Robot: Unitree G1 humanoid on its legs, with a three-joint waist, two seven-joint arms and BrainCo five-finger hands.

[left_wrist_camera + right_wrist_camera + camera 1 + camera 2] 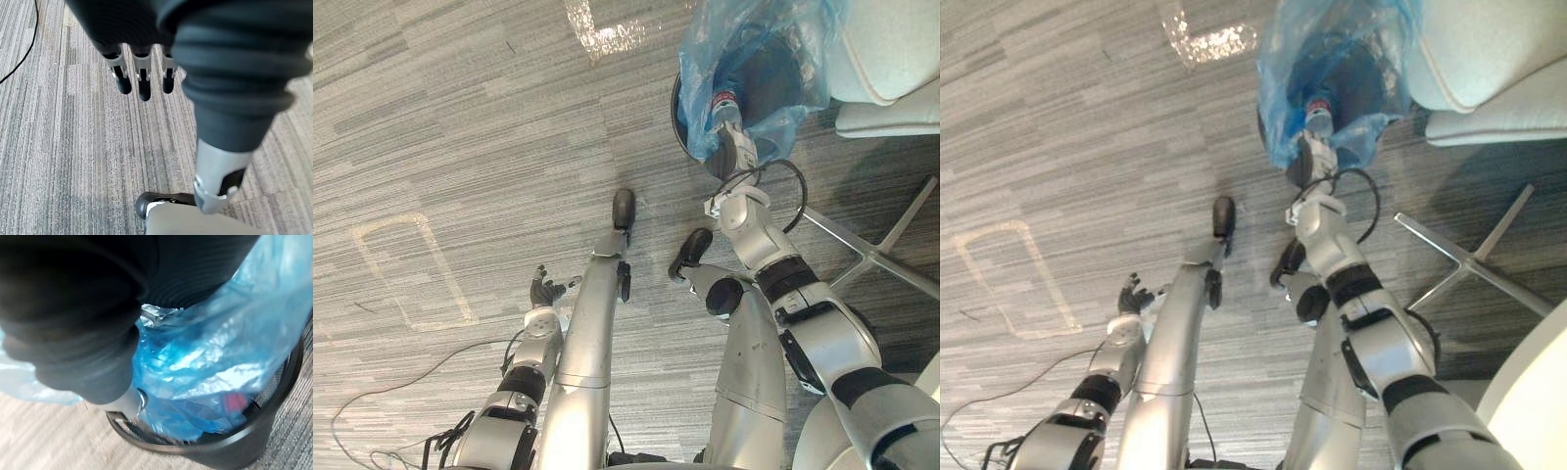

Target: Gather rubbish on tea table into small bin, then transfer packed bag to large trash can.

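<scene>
On the floor (460,117), the blue bag (701,61) in the small bin (234,453) looks soft and slippery, so I'd grab its rim; I can't tell if my right hand (736,149) holds it, and my left hand (546,291) hangs open.

You have open carpet (460,147) round the left hand (546,291) except beside your leg, but chair legs (862,253) stand close on the bin's (234,450) right side.
</scene>
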